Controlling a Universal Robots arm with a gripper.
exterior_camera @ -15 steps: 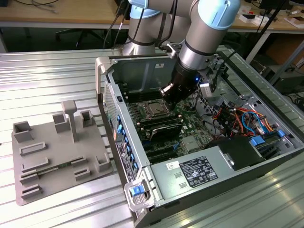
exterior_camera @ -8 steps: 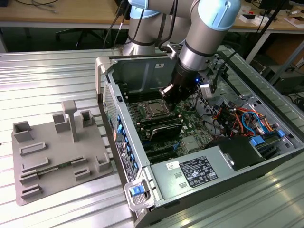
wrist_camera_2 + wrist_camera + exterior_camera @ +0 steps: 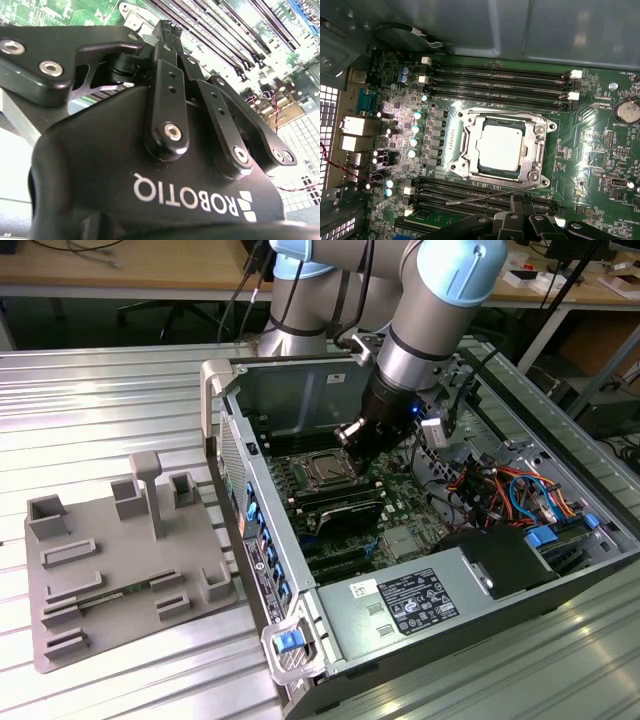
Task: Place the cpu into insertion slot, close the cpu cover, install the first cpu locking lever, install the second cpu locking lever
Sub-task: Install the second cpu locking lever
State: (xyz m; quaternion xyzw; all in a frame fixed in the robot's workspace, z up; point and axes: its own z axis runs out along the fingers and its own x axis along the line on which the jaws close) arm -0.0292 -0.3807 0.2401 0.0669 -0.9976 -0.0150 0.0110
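Observation:
In the first wrist view the cpu [image 3: 500,145] lies flat in the insertion slot [image 3: 543,181], its silvery top showing through the window of the cpu cover [image 3: 469,150], which is folded down over it. A thin wire locking lever [image 3: 485,196] stands loose along the socket's side, between the socket and my gripper [image 3: 521,204]. My gripper [image 3: 168,27] is shut with nothing in it. In the exterior view the gripper [image 3: 352,436] hangs inside the open computer case, just above the socket [image 3: 326,472] on the green motherboard [image 3: 400,502].
Long black memory slots [image 3: 495,80] flank the socket on two sides. Case walls [image 3: 300,390] ring the board, with red and blue cables [image 3: 510,490] and a power supply [image 3: 400,605] nearby. A grey fixture tray [image 3: 120,560] lies on the exterior view's left.

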